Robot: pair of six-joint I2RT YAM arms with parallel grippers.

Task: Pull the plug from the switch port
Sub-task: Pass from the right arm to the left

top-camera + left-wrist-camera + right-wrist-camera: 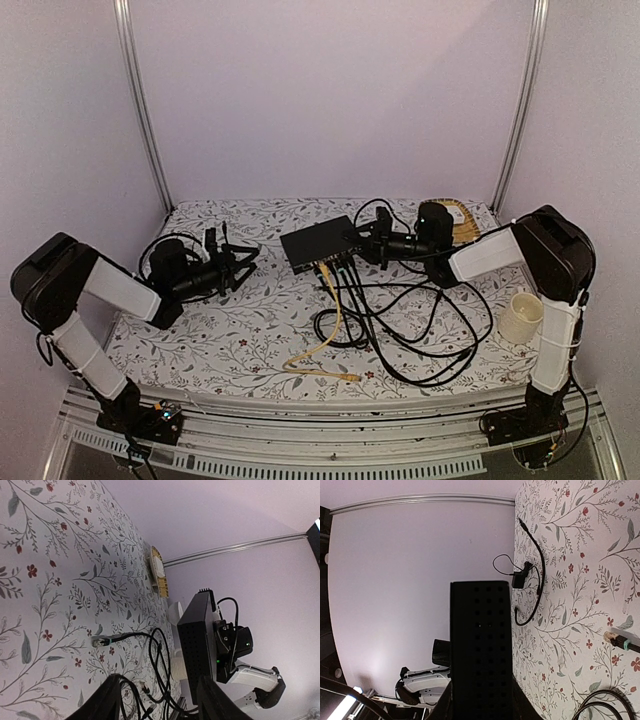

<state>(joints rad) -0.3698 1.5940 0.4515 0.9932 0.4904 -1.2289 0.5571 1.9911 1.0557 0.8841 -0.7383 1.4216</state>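
The black switch [320, 243] is held up above the middle of the table, its ports facing the near edge. A yellow cable [330, 325] and several black cables [400, 320] run from the ports [330, 266]. My right gripper [374, 240] is shut on the switch's right end; in the right wrist view the switch [480, 645] fills the space between the fingers. My left gripper [243, 262] is open and empty, left of the switch and apart from it. In the left wrist view the switch [196, 645] stands beyond the open fingers [102, 700].
A cream cup [521, 318] stands at the right edge. A yellow-rimmed object [460, 220] lies at the back right. Loose black cable loops cover the middle of the table; one free plug [100, 641] lies on the floral cloth. A small black adapter [518, 580] lies at the left.
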